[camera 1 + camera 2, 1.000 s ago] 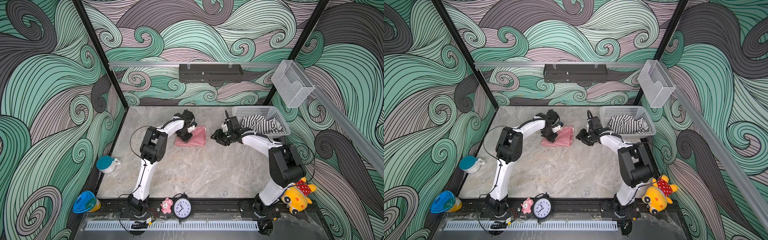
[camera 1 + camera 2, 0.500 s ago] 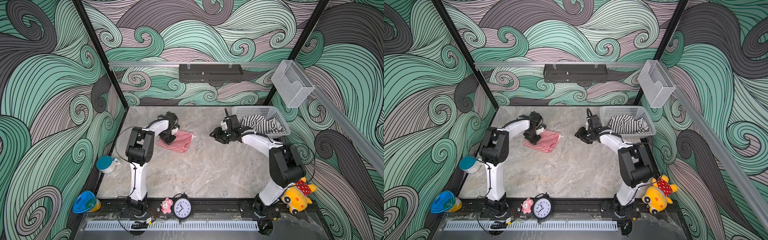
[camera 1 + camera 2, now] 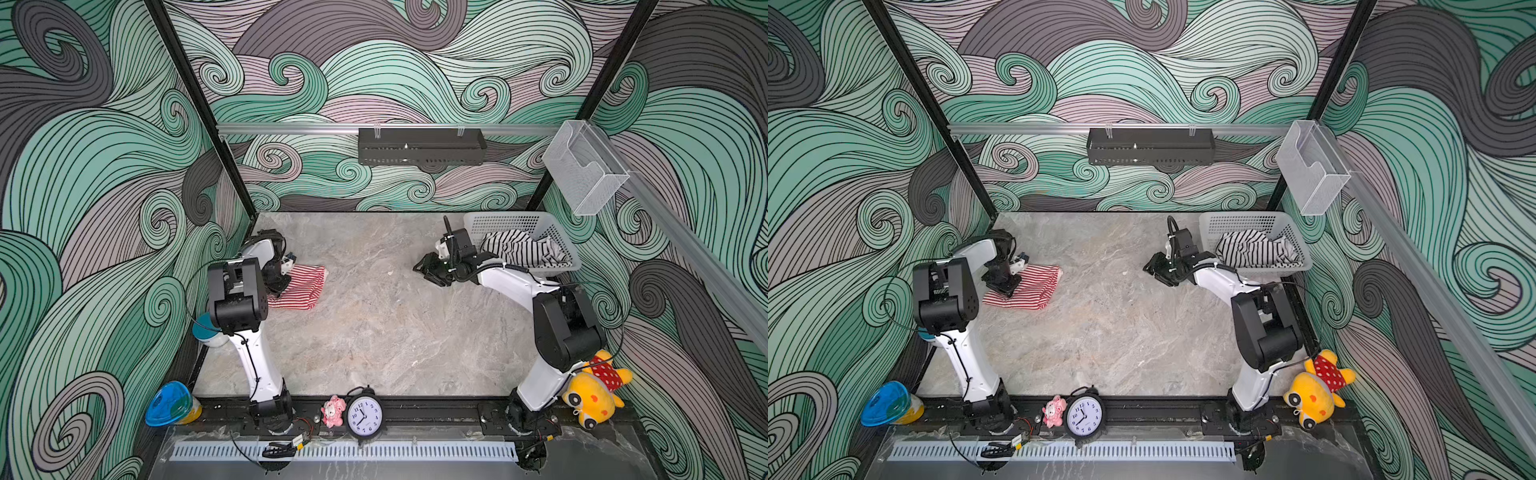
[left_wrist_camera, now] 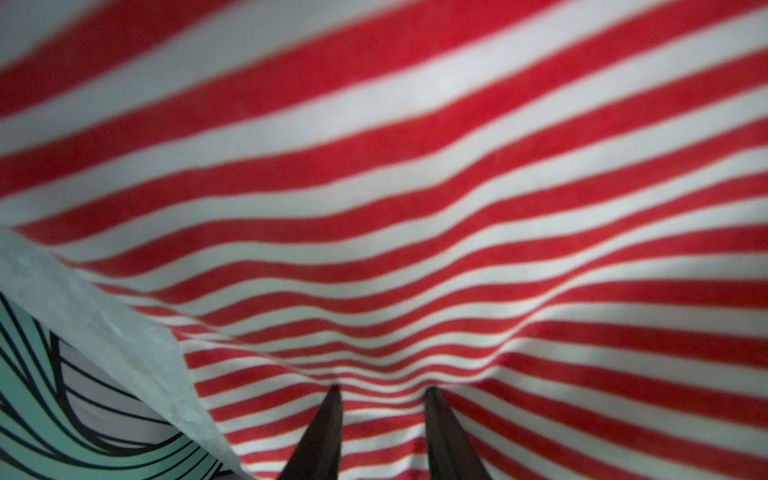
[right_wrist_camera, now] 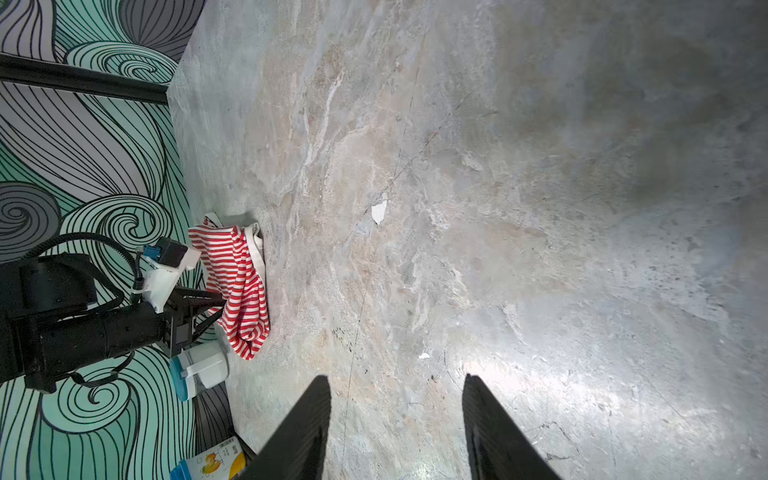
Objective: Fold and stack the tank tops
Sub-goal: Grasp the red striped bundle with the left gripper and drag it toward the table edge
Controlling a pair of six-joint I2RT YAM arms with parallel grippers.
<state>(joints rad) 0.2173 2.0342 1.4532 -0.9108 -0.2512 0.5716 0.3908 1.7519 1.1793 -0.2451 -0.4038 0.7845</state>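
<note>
In both top views, your left gripper [image 3: 279,284] sits at left centre on the red-and-white tank top [image 3: 303,286], a folded bundle lying on the table [image 3: 374,332]. The black-and-white tank top [image 3: 519,249] is heaped in the basket [image 3: 498,220] at upper right. Your right gripper [image 3: 428,272] hangs just left of the basket, touching nothing.

In the left wrist view, the 2 fingertips [image 4: 332,399] dig into puckered stripes. They stand narrowly apart and appear to pinch a thick fold, though the blur leaves that unsure.

In the right wrist view, the jaws stand half apart, empty, over bare table.

Both tops look light, limp and quick to unfold. Take the red one through all its layers at the folded edge. Take the other by a hem.
</note>
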